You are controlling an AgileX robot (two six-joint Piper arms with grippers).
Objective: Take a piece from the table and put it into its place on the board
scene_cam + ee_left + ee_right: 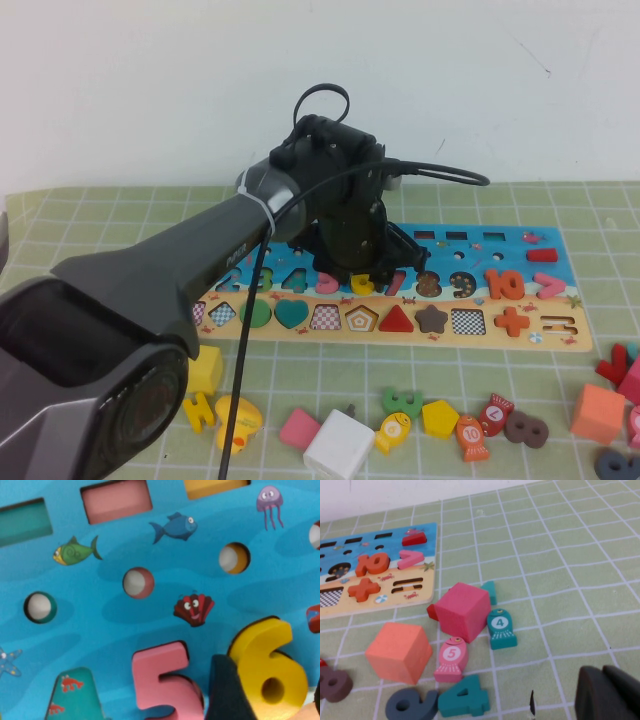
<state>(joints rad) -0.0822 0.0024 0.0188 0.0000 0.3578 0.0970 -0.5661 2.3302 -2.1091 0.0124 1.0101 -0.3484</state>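
Observation:
The yellow "6" piece sits between my left gripper's dark fingers, tilted at its slot just right of the pink "5" on the blue part of the board. In the high view my left gripper reaches down onto the board, with the 6 under it. I cannot tell whether the piece lies fully in the slot. My right gripper is shut and empty, low over the green table mat to the right of the board, out of the high view.
Loose pieces lie on the mat in front of the board: a yellow cube, a white cube, an orange cube. Near my right gripper are a pink cube, fish pieces and a teal "4".

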